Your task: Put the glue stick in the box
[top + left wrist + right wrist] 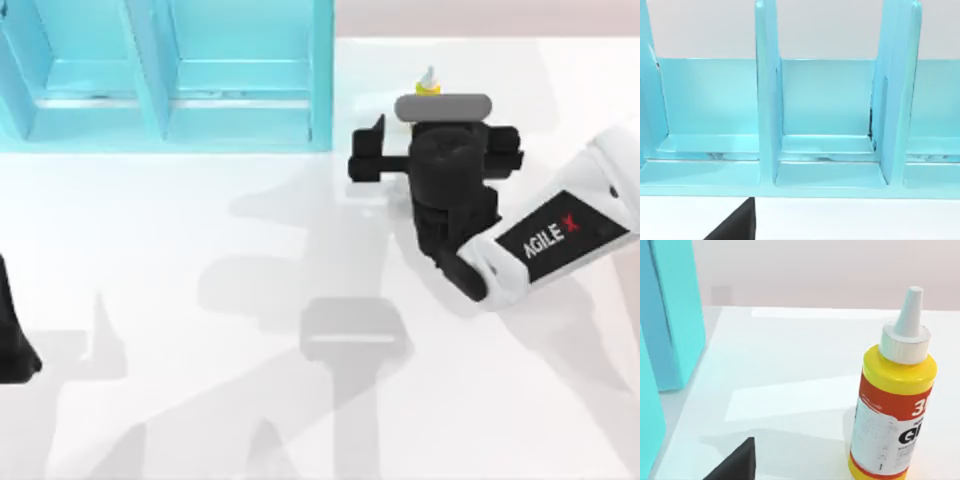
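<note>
The glue stick [428, 84] stands upright on the white table, right of the box; its white tip and yellow collar peek out past my right gripper [440, 132]. Up close, the glue stick [895, 400] shows a yellow shoulder and a red-and-white label. My right gripper is open and sits just on the near side of the stick without touching it; one dark finger [735, 462] shows. The light-blue box [322, 80] fills the far left, open-topped, with upright dividers [767, 100] forming compartments.
My left gripper [10, 335] is parked at the table's left edge, open, facing the box's front wall [805, 191]; one finger [735, 227] shows. A strip of bare white table lies between the box's right wall [677, 315] and the glue stick.
</note>
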`<action>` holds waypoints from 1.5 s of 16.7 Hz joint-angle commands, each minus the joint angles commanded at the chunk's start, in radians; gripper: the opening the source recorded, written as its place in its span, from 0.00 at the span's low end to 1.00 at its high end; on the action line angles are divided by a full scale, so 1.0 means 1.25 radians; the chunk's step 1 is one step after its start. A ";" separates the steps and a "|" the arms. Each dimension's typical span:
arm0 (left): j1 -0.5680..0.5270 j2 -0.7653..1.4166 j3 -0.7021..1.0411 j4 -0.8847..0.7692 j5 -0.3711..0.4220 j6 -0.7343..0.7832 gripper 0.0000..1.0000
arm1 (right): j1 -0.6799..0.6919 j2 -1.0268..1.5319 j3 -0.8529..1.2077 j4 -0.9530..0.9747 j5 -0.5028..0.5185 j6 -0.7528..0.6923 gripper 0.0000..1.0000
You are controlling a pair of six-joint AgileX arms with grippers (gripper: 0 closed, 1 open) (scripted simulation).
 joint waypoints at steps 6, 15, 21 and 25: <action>0.000 0.000 0.000 0.000 0.000 0.000 1.00 | -0.058 0.075 0.190 -0.107 -0.054 -0.015 1.00; 0.000 0.000 0.000 0.000 0.000 0.000 1.00 | -0.076 0.220 0.315 -0.085 -0.070 -0.021 1.00; 0.000 0.000 0.000 0.000 0.000 0.000 1.00 | -0.076 0.220 0.315 -0.085 -0.070 -0.021 0.62; 0.000 0.000 0.000 0.000 0.000 0.000 1.00 | -0.076 0.220 0.315 -0.085 -0.070 -0.021 0.32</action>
